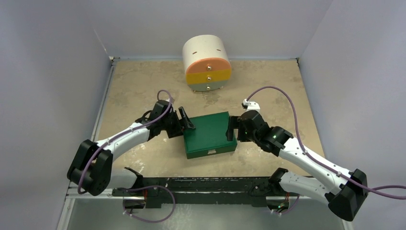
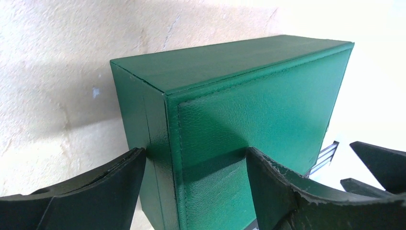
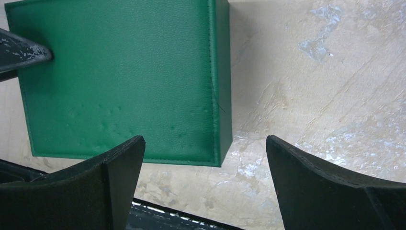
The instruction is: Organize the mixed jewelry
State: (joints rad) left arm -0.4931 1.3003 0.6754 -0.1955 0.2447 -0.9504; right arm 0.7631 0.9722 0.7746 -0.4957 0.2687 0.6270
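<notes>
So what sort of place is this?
Most likely a robotics test booth, not a home: plain pale walls box in a table, the left arm and right arm are bolted at its near edge, and a green box and a round drawer chest sit out.

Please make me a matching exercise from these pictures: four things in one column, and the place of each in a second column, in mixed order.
Things:
1. green box
2. drawer chest
3. left gripper
4. right gripper

Places:
A. at the box's right side, jaws open
B. at the far edge of the table
C. in the middle, lid shut
D. at the box's left side, jaws open

Pairs: 1-C, 2-B, 3-D, 4-A.
</notes>
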